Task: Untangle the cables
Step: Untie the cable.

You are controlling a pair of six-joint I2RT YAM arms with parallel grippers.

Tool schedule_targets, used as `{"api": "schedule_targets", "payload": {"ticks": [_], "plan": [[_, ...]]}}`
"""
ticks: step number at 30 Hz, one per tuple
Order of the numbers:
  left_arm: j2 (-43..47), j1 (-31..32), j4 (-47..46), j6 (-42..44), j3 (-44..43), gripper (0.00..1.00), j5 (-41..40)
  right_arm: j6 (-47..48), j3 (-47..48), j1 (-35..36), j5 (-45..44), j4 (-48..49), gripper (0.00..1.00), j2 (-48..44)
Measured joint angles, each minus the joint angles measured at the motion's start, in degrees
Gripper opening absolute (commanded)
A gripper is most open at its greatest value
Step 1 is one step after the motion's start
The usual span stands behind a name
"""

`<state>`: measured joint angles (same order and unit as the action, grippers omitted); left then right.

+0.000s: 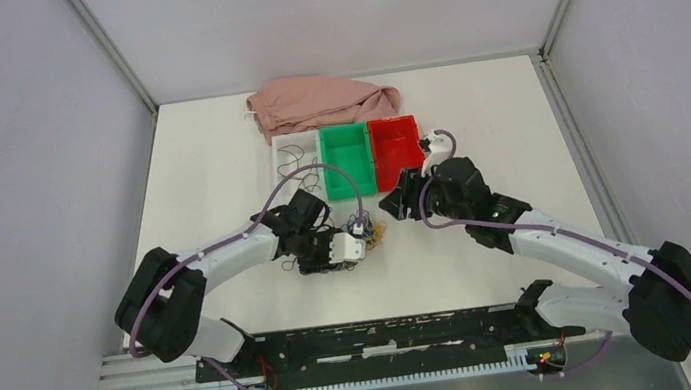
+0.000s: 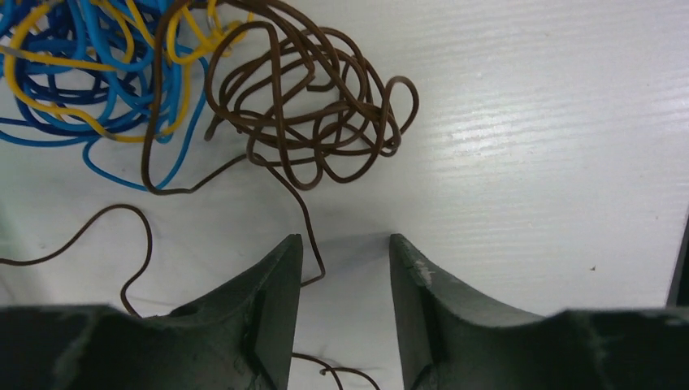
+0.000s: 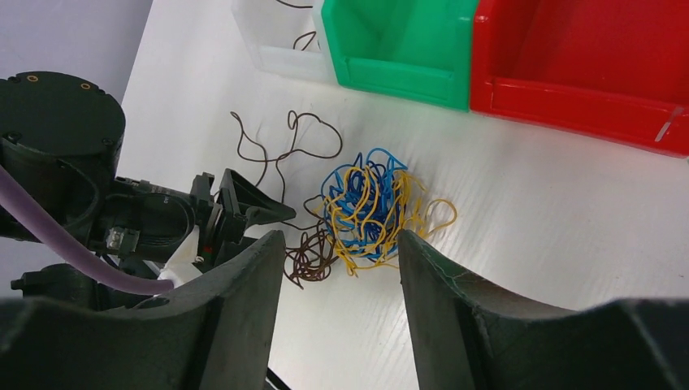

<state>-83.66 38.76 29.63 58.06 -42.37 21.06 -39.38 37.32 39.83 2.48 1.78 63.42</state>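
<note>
The cables [image 1: 367, 229] lie in a small tangle on the white table between the two arms. A blue and yellow knot [image 3: 370, 207] sits beside a brown clump [image 3: 309, 256]. The left wrist view shows the brown clump [image 2: 313, 106] just ahead of the fingers, with the blue and yellow wires [image 2: 89, 73] at the upper left. My left gripper [image 2: 344, 240] is low over the table with its jaws apart. One brown strand [image 2: 313, 244] runs between them, close to the left finger. My right gripper [image 3: 340, 234] hovers open above the tangle with nothing in it.
A white bin [image 1: 294, 158] holding dark wires, a green bin [image 1: 347, 159] and a red bin [image 1: 396, 146] stand in a row behind the tangle. A pink cloth [image 1: 321, 100] lies at the back. A loose brown wire [image 3: 284, 150] curls near the white bin.
</note>
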Motion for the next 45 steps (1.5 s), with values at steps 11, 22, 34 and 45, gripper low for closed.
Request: {"api": "schedule_targets", "payload": {"ticks": [11, 22, 34, 45], "plan": [[1.7, 0.0, -1.3, 0.3, -0.6, 0.03, -3.2, -0.1, -0.4, -1.2, 1.6, 0.2, 0.71, -0.3], [19.6, 0.0, 8.9, -4.9, -15.2, 0.03, -4.5, 3.4, 2.8, 3.5, 7.6, 3.7, 0.79, 8.2], [23.2, 0.0, 19.5, -8.6, -21.7, 0.03, -6.2, 10.1, 11.8, 14.9, 1.2, 4.4, 0.74, 16.6], [25.3, 0.0, 22.9, -9.7, -30.3, 0.03, -6.0, 9.6, 16.5, 16.6, -1.7, 5.4, 0.62, 27.8]]}}
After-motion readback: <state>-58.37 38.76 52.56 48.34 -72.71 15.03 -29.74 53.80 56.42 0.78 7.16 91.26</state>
